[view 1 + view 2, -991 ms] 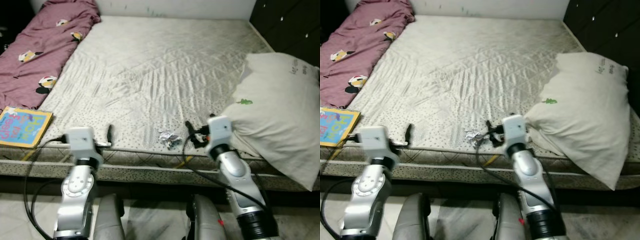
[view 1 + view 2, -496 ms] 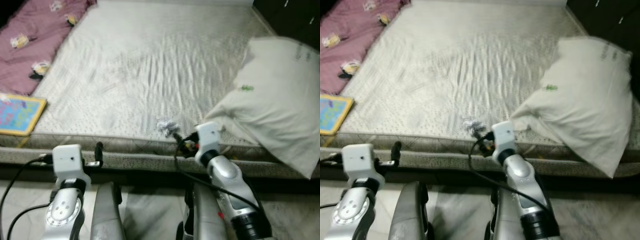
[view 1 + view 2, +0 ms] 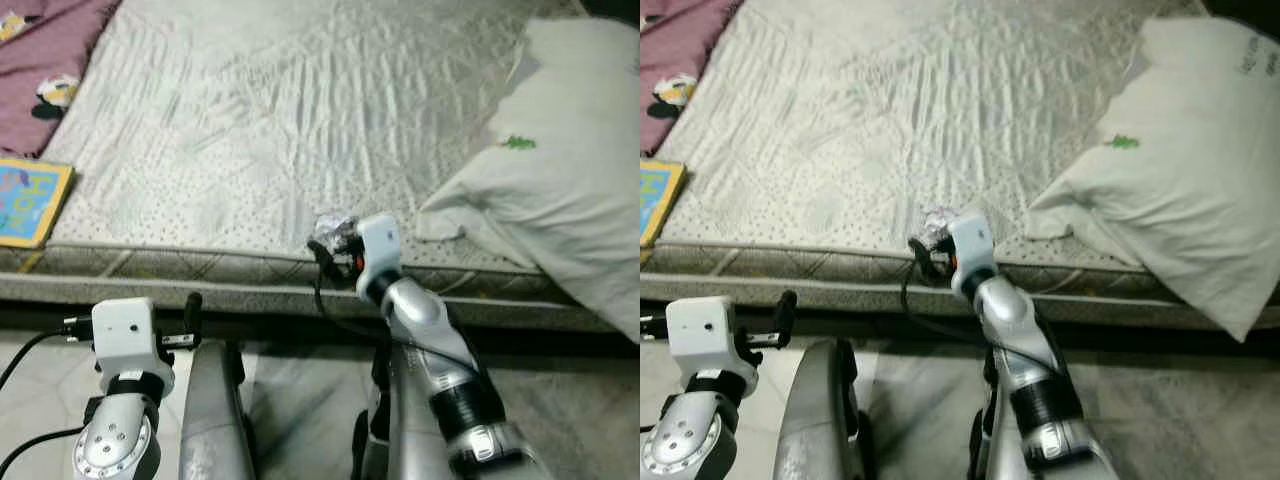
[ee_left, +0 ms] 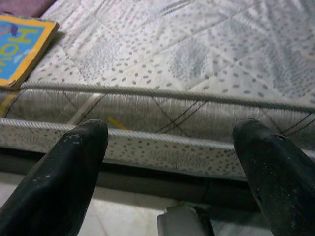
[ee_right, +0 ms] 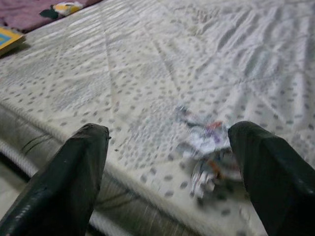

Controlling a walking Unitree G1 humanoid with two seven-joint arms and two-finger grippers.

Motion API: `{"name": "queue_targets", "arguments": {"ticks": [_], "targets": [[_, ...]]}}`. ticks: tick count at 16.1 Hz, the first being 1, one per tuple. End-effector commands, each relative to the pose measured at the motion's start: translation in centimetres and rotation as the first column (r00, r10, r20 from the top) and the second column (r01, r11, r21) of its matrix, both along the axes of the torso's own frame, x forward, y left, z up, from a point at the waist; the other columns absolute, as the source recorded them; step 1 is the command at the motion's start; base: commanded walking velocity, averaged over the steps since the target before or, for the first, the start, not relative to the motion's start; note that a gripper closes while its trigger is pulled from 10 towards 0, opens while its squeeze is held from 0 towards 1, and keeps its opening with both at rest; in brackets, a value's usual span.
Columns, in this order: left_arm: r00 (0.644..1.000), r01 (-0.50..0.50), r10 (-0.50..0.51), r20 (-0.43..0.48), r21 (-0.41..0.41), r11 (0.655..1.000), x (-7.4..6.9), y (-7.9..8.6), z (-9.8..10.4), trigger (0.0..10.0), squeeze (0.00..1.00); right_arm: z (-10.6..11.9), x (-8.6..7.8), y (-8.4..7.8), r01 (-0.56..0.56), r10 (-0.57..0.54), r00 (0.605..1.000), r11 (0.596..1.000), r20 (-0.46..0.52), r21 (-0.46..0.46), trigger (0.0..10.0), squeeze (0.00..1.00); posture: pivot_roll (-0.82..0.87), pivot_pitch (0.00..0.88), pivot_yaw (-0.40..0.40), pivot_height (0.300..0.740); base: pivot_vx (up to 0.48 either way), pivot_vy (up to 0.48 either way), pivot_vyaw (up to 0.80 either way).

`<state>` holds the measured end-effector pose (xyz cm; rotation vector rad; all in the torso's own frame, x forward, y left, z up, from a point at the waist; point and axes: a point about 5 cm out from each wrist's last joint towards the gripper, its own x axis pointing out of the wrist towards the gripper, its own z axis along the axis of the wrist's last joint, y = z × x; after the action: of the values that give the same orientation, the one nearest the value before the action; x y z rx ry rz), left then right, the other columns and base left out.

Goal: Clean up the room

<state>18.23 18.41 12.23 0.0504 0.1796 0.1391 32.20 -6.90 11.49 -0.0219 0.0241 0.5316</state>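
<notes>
A crumpled paper wad [image 5: 209, 147] lay on the bed [image 3: 300, 130] near its front edge. The right pincer [image 5: 172, 172] hung just before it, fingers spread wide, the wad nearer one finger, untouched. The left pincer [image 4: 172, 162] hovered released in front of the mattress edge.

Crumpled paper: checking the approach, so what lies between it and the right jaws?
Only bare dotted mattress separates the crumpled paper from the right gripper, seen in the right wrist view.
</notes>
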Motion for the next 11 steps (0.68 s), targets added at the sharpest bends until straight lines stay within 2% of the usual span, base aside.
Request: {"name": "queue_targets", "arguments": {"ticks": [1, 3, 5, 8, 11], "targets": [[1.000, -0.007, 0.008, -0.022, 0.009, 1.000, -0.4, 0.2, -0.1, 10.0, 0.00, -0.6, -0.1, -0.3, 0.018, -0.018, 1.000, 1.000, -0.016, 0.006, 10.0, 0.00, 0.18, 0.277, -0.022, 0.534, 0.000, 0.000, 0.00], [1.000, -0.004, 0.004, -0.017, 0.014, 1.000, -0.7, 0.3, 0.4, 10.0, 0.00, -0.1, 0.9, -0.4, 0.049, -0.050, 0.999, 0.999, 0.008, 0.016, 10.0, 0.00, 0.20, 0.284, -0.022, 0.534, 0.000, 0.000, 0.00], [1.000, 0.022, -0.022, -0.004, 0.041, 0.999, -1.2, -0.1, 1.3, 10.0, 0.00, 0.5, 2.2, 0.7, 0.068, -0.068, 0.997, 0.998, 0.043, -0.001, 10.0, 0.00, 0.23, 0.300, -0.024, 0.534, 0.000, 0.000, 0.00], [1.000, 0.030, -0.030, -0.011, 0.036, 0.999, -1.4, -0.5, 1.5, 10.0, 0.00, 1.7, 2.8, 2.1, 0.055, -0.056, 0.993, 0.998, 0.104, 0.009, 10.0, 0.00, 0.24, 0.315, -0.022, 0.509, 0.000, 0.000, 0.00], [0.999, 0.043, -0.042, -0.016, 0.032, 0.999, -1.4, -0.8, 1.7, 10.0, 0.00, 2.5, 3.7, 3.0, 0.071, -0.072, 0.989, 0.997, 0.129, 0.011, 10.0, 0.00, 0.24, 0.319, -0.022, 0.509, 0.000, 0.000, 0.00]]}}
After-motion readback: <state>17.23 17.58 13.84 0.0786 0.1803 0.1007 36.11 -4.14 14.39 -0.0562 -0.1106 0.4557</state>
